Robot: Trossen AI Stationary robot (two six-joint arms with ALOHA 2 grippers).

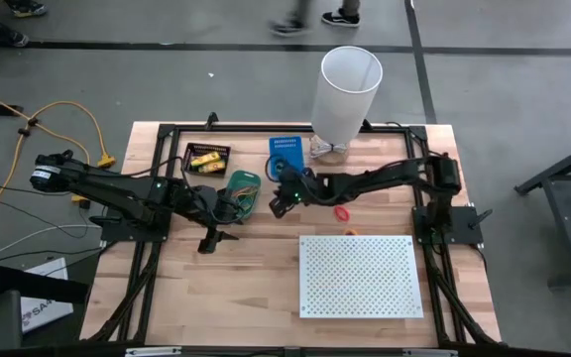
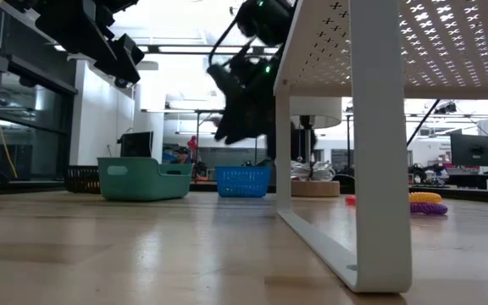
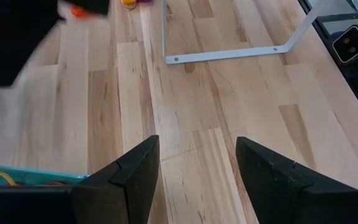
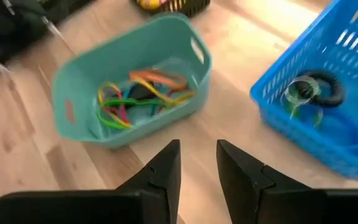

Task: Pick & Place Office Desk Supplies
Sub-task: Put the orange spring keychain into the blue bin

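White perforated board's leg nearest low camera, standing on wood surface. Right gripper hovering between teal bin and blue basket; fingers seen slightly apart, nothing held. Rubber bands piled in teal bin; red loop and orange piece loose on surface near board. Left gripper parked beside teal bin, fingers wide apart, empty. Judged: next pick best done with descent centred over 1 loop, fingers straddling band, bin walls avoided.
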